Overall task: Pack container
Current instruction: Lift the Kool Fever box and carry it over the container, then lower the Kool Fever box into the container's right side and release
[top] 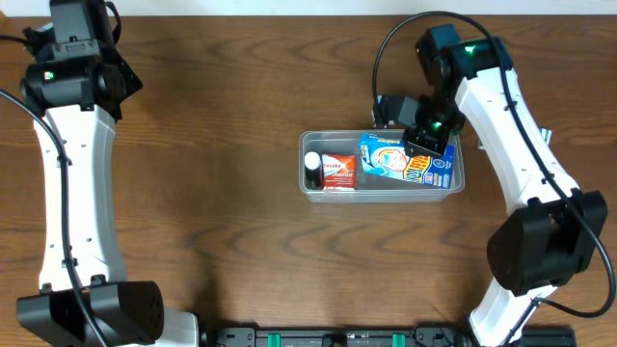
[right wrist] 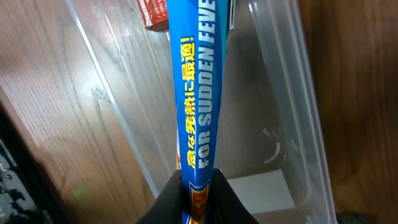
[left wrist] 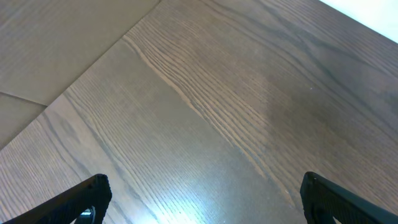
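**Inspector:** Right pincer [right wrist: 199, 186], condition?

**Assessor:** Clamped on the narrow edge of a flat blue cardboard box [right wrist: 198, 93] with yellow and white lettering. The box runs straight out ahead of the pincer.

**Inspector:** Position of the container?

**Assessor:** The clear, shallow rectangular plastic container [top: 381, 197] sits directly beneath that pincer on the brown wood-grain bench [top: 241, 116]. The held box falls within its outline, at the end nearest the pincer. Whether the box touches the container's floor cannot be determined.

**Inspector:** Other contents?

**Assessor:** Beyond the far end of the blue box lies a small red cardboard box [top: 337, 171]. Farther from the pincer again, by the end wall, is a small dark bottle with a white cap [top: 312, 166].

**Inspector:** Left pincer [left wrist: 205, 183]?

**Assessor:** Fingers spread wide apart, with wood grain beneath. It is well apart from the container.
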Tool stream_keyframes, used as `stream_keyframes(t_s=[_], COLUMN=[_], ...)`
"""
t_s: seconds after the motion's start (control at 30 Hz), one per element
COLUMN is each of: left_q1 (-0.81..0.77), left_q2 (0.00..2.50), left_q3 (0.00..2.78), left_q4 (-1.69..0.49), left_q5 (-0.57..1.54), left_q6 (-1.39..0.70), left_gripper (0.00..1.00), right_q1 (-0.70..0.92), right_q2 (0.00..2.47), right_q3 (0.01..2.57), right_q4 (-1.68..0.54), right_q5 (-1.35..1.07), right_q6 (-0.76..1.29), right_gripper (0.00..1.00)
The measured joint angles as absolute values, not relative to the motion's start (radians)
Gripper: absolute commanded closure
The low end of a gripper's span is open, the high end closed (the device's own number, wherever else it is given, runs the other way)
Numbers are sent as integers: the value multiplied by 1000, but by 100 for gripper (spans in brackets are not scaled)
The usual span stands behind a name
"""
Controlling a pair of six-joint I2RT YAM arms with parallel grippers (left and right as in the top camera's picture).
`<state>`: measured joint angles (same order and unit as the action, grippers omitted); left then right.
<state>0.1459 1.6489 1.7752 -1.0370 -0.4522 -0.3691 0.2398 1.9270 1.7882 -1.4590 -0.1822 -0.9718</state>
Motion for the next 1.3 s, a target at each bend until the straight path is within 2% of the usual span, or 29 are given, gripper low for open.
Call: stream_keyframes(t_s=[1.3], left_q1=[146], left_q2=[1649], left_q3=[1775], left_q4=[-1037], left_q5=[-452], left_q6=[-369], left_gripper=[2], right_q1=[240], right_q2=[1927], right_q3=[1563], right_q4=[-1364], right_q5=[-255], right_q6=[-1062], right_gripper=[88])
